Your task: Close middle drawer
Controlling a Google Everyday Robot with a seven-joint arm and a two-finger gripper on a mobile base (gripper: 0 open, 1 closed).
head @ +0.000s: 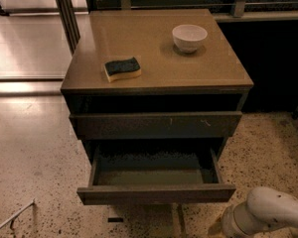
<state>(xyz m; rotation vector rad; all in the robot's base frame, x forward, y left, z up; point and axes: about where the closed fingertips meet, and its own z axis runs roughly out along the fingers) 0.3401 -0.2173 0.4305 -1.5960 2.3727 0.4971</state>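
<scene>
The middle drawer (156, 193) of the dark-brown cabinet stands pulled far out toward me, its plain front facing me and its dull olive-tan floor (154, 175) bare. Above it the taller front (156, 125) with small pale scratches is pushed in. The lowest front is hidden under the open drawer. A white arm link (268, 216) shows at the bottom right, just right of and below the drawer's front corner. My gripper is at the frame's lower edge.
On the tan cabinet top (154, 68) lie a dark-topped yellow sponge (122, 68) and a white bowl (189, 36). Speckled floor (35, 167) surrounds the cabinet. A dark wall and rail run behind at the right (278, 48). A metal post (64, 9) stands at the back left.
</scene>
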